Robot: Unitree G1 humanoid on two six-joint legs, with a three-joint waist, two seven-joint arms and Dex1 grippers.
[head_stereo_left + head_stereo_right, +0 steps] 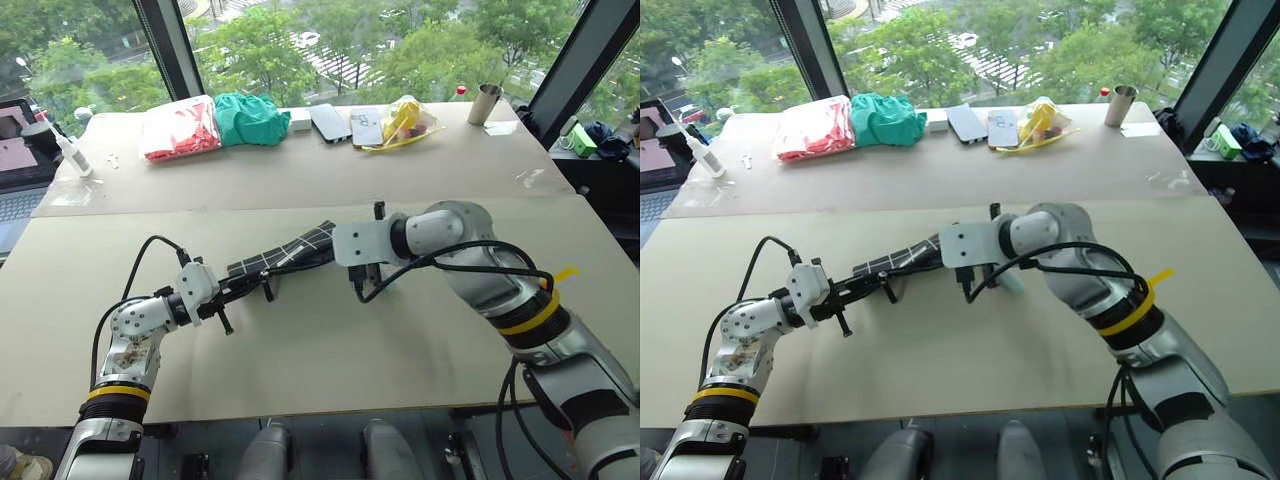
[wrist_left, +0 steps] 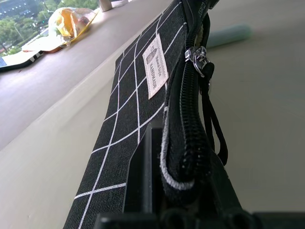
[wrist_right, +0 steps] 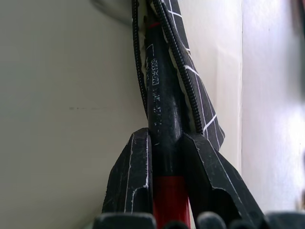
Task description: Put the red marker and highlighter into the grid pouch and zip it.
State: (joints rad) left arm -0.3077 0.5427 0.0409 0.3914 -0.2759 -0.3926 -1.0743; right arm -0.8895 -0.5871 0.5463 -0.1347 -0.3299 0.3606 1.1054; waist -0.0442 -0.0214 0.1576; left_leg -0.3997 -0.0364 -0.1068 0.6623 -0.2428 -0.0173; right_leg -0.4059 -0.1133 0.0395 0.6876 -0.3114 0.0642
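**Marker entering the pouch, held by the left gripper**

Left: the left gripper (image 1: pixel 243 287) is clamped shut on one end of the pouch (image 1: pixel 290 250), at the seam where the zipper (image 2: pixel 188 112) ends, holding that end raised off the bench (image 1: pixel 320 360). The pouch lies near the bench's middle, running up and rightward toward the far edge. The pull strap (image 2: pixel 213 125) hangs loose beside the zipper; the white label (image 2: pixel 156 67) faces the far edge.

Centre: the right gripper (image 3: pixel 167 157) pinches the marker (image 3: pixel 162 119) between its fingers (image 3: pixel 131 176), red end nearest the wrist. The black barrel points into the pouch mouth, between the two zipper rows, so it appears partly inserted. How deep the tip sits cannot be told.

Right: the highlighter (image 2: pixel 228 36) lies flat on the bench just past the pouch, under the right wrist, not yet collected.

Step in hand, as judged: loading the first of two pens. The next move calls for sliding the marker along the pouch's length, then releasing it without dragging it back out; the left grip should keep the mouth taut.

Room: the near half of the bench is bare around both arms. Bags (image 1: pixel 180 128), phones (image 1: pixel 330 122) and a cup (image 1: pixel 484 103) line the far edge, well apart from the work.
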